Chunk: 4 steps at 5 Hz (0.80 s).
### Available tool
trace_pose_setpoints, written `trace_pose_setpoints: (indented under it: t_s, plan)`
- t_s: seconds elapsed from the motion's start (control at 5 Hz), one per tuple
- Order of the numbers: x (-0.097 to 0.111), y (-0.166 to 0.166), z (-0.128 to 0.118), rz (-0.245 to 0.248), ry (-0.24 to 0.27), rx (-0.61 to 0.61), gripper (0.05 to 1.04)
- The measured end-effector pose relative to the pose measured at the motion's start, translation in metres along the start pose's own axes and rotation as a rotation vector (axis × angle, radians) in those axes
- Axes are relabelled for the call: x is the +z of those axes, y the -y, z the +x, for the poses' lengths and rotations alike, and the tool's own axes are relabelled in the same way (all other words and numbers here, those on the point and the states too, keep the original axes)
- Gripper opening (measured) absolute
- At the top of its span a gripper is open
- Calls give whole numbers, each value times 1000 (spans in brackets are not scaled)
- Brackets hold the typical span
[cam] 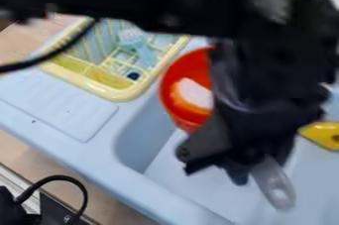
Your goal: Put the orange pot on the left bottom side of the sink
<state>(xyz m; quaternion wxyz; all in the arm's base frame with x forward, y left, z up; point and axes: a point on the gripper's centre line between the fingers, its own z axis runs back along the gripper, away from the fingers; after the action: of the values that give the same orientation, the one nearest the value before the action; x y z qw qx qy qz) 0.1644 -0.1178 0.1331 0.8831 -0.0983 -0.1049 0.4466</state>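
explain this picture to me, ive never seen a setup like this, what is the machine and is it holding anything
The big black shape across the top is a robot arm. The part hanging down from it is its gripper, the piece that grasps things. There is one picture, taken by a fixed camera looking down at a slant.

Below is a light blue toy sink. The round orange pot is at its basin, partly hidden behind the gripper. A grey handle with a hole in its end pokes out below and seems to be the pot's. At upper left is a yellow-rimmed dish rack, and at the right a yellow object I can't identify.

Whether the gripper actually holds the pot, I can't tell from here.
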Motion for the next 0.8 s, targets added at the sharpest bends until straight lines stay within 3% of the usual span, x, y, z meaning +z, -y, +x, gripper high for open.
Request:
trace_pose_setpoints:
  t_s: [0.4, 0.8]
  plan:
    - [19, -33, 43, -15, 42, 186, 342]
    - [31, -67, 82, 4, 91, 401, 342]
